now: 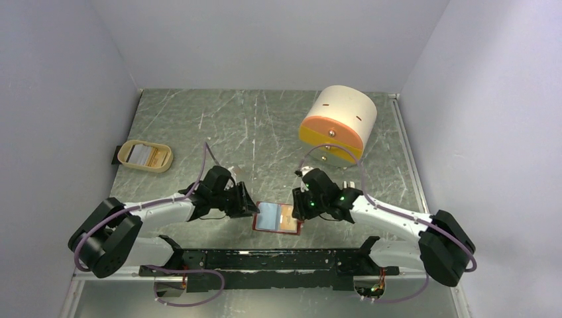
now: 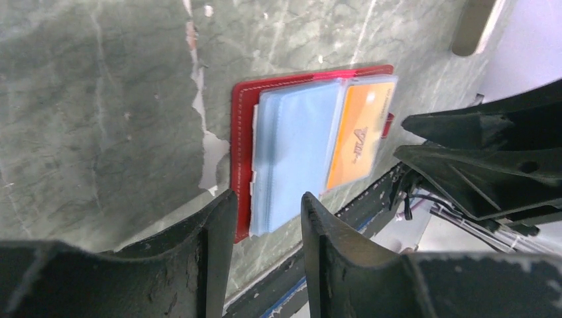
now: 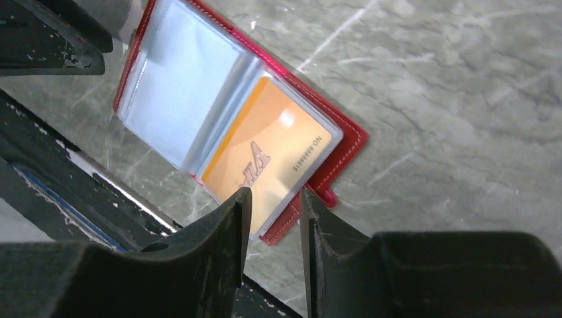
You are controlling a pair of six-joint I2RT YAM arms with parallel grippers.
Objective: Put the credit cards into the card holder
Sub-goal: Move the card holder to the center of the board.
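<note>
So the wallet is lying open and flat on the table, low centre of the top view, right between my two grippers. One orange card sits in the clear pocket on its right-hand page. My left gripper hovers at the wallet's left edge, fingers apart, nothing between them. My right gripper is over the card-side corner with a narrower gap, not pinching anything either. More cards sit in the tray at the far left of the frame.
</note>
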